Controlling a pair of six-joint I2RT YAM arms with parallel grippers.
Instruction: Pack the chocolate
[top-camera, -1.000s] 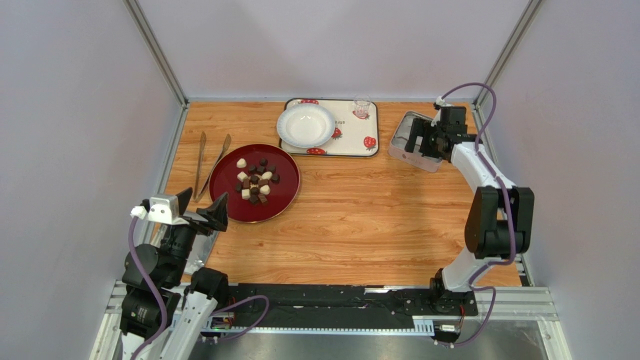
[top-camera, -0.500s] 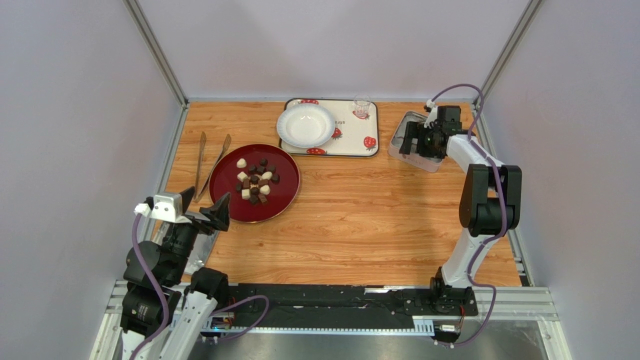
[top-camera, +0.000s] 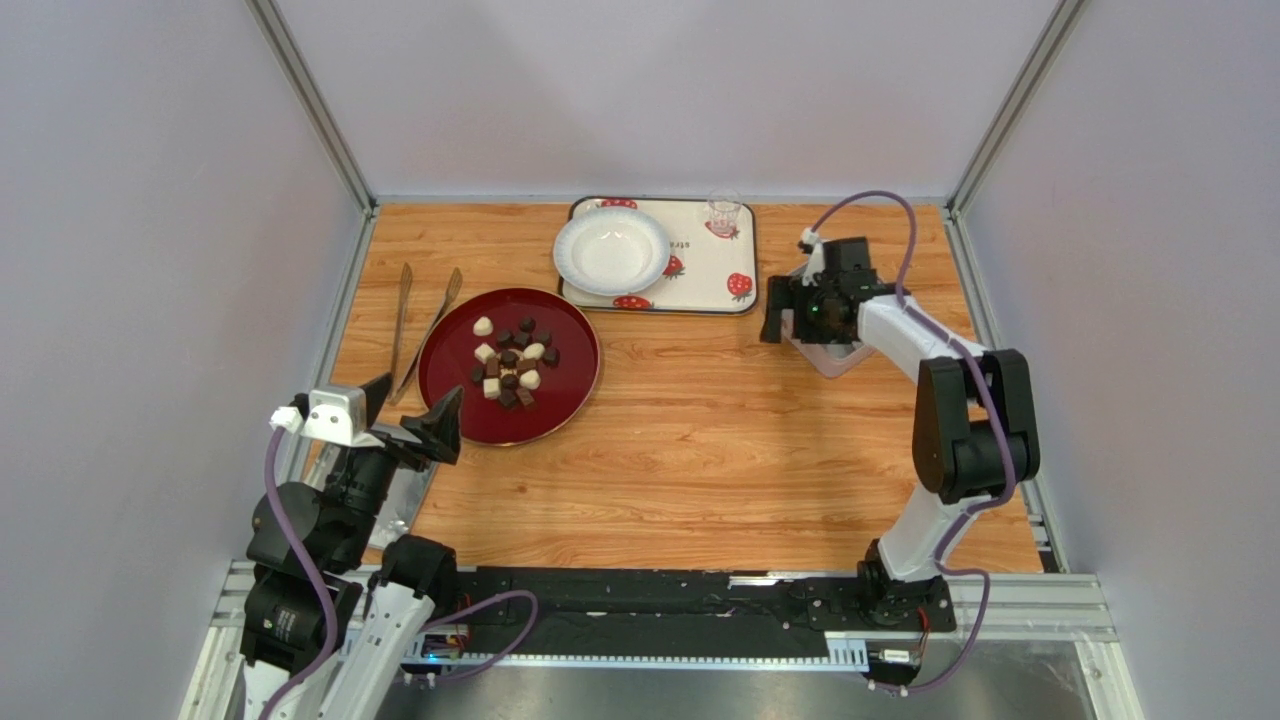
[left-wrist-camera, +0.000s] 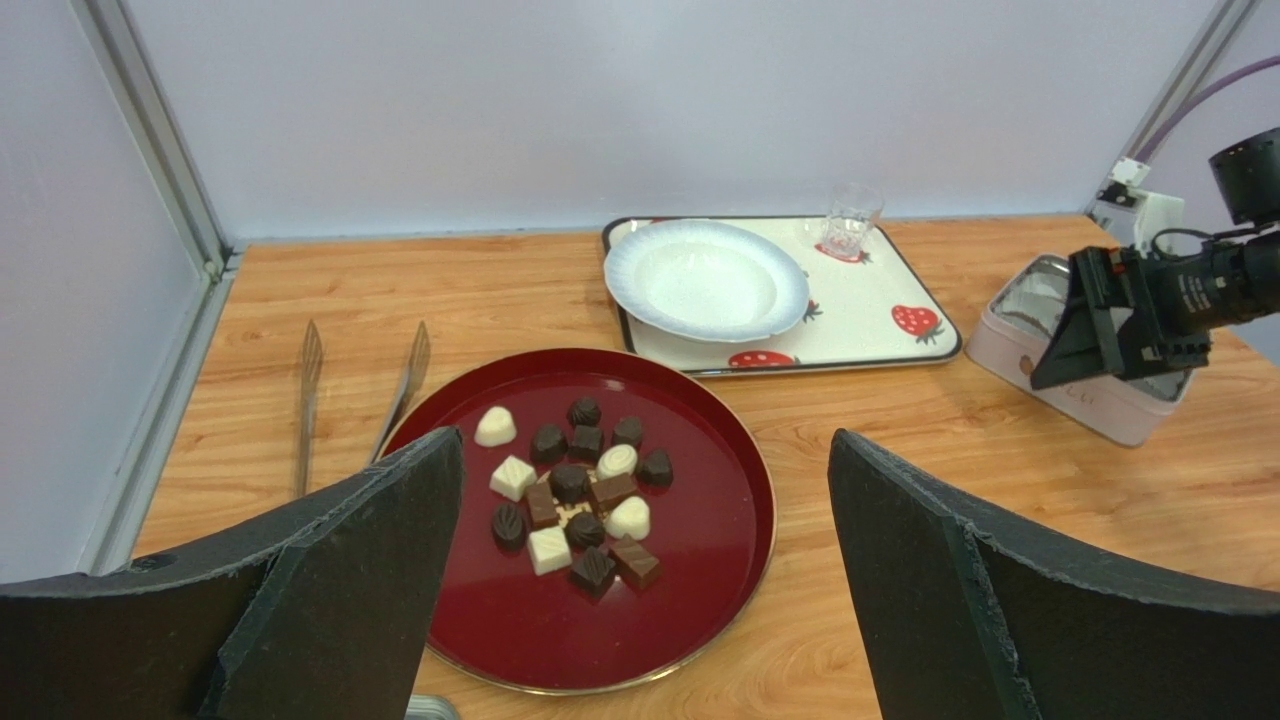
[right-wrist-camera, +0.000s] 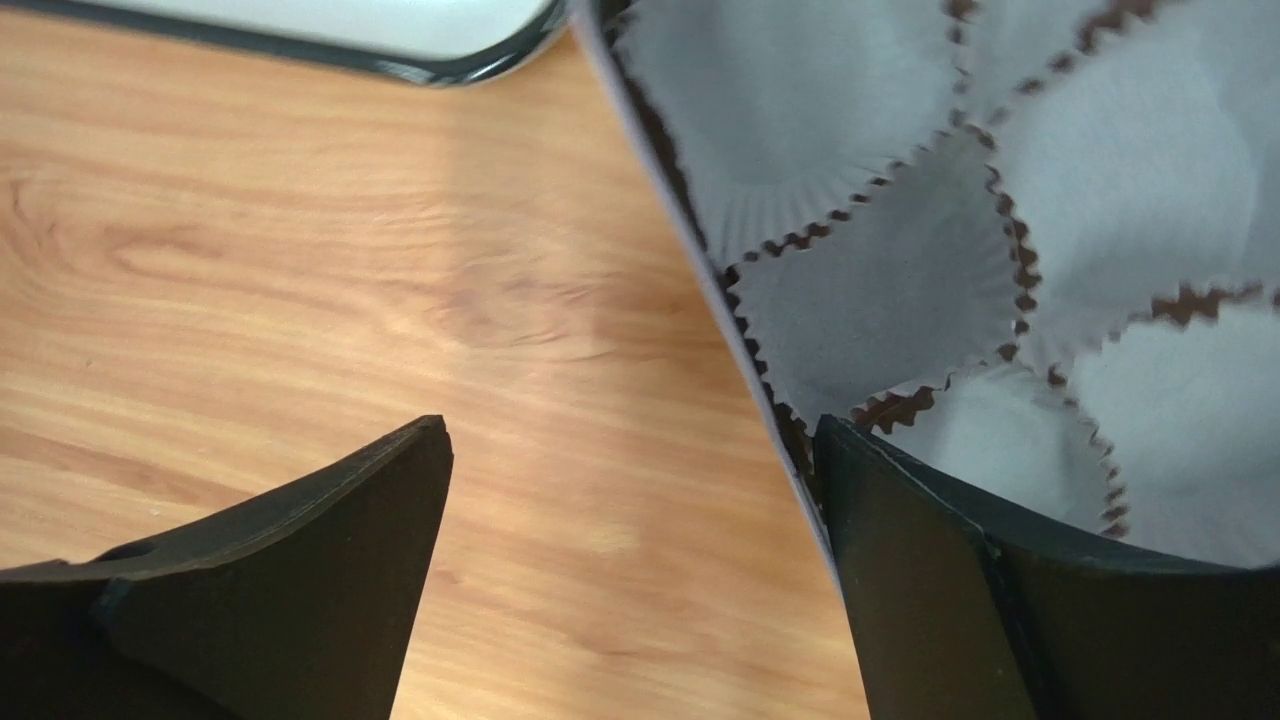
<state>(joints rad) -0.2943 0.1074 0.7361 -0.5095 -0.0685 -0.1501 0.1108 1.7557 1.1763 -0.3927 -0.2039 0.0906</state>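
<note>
The chocolate (top-camera: 511, 368) is a cluster of dark brown and cream-white pieces on a red round plate (top-camera: 564, 408). It also shows in the left wrist view (left-wrist-camera: 579, 495), on the plate (left-wrist-camera: 676, 600). My left gripper (top-camera: 406, 413) is open and empty, hovering near the plate's near left rim, with the plate showing between its fingers (left-wrist-camera: 643, 438). My right gripper (top-camera: 796, 312) is open and straddles the left wall of the square tin (top-camera: 837, 357). In the right wrist view one finger of this gripper (right-wrist-camera: 631, 428) is inside the tin wall (right-wrist-camera: 706, 255) by the empty paper cups (right-wrist-camera: 887, 285), and the other is over bare wood.
A white bowl (top-camera: 612, 249) sits on a strawberry-print tray (top-camera: 721, 282) at the back, with a small glass (top-camera: 724, 218) on it. Metal tongs (top-camera: 416, 330) lie left of the plate. Frame posts and walls close in the table.
My right gripper has swung left and nearer, from over the tin's far part to its left wall. The tin seems shifted slightly nearer. My left arm has barely moved.
</note>
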